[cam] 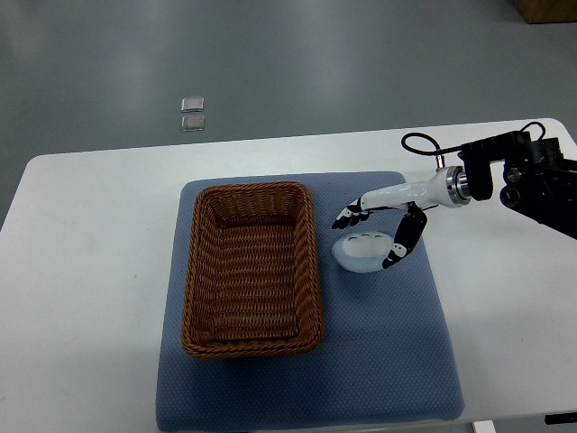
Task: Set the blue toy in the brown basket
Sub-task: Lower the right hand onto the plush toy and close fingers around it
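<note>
Blue-grey fabric mat (397,361) fills the near middle of the white rectangular desk (81,271), and we see its near edge running close to the desk's front rim. On the mat's left half sits the brown rectangular woven wicker basket (203,271), upright, with only its woven floor showing inside. Just to the right of the basket, apart from its wall and also on the mat, lies the pale blue rounded toy (361,253), with white patches on its top. Our right hand (379,230), white with black fingertips, is arched over the toy: the fingers (347,216) curve down on the toy's far left side and the thumb (401,244) comes down against its right side, so the hand is cupped around the toy, which rests on the mat. The white forearm runs back to a black wrist joint (527,176) and a looped black cable (424,142) at the right edge. Beyond the desk we see grey floor (315,63) with two small clear square pieces (192,114) on it.
</note>
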Motion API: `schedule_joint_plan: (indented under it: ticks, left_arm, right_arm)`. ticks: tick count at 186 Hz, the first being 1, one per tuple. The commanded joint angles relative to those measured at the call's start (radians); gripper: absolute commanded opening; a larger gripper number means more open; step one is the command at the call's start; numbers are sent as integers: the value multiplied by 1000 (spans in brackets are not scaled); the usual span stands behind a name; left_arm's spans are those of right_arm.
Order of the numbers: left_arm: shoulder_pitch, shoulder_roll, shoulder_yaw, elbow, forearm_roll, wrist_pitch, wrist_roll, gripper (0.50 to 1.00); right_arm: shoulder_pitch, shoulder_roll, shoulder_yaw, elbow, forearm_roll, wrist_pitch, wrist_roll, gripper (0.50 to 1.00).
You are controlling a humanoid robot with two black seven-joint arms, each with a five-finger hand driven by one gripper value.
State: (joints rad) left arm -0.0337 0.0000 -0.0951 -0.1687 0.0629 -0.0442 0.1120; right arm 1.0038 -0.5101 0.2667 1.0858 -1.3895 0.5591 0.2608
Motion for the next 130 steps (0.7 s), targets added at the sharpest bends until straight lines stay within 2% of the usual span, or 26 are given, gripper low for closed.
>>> schedule_joint_plan:
  ticks: [1,9,30,58,89,108,130]
  left_arm:
    - [0,0,0,0,0,1,0,1000]
    - [0,0,0,0,0,0,0,1000]
    - [0,0,0,0,0,0,0,1000]
    - [0,0,0,0,0,0,0,1000]
    - [0,0,0,0,0,0,0,1000]
    - [0,0,0,0,0,0,0,1000]
    - [0,0,0,0,0,0,0,1000]
  right_arm:
    - [-1,24,-18,0,0,-2,2,868]
    - [-1,31,-21,-1,0,-4,2,862]
    - [-1,33,-26,-1,-3,-5,2,783]
    - [-1,33,-26,-1,-3,-4,2,754]
    - [-16,33,-27,-1,-13,-4,2,682]
    - [-19,33,-27,-1,-26,-4,2,613]
    - [-17,33,-26,-1,-26,-4,2,603]
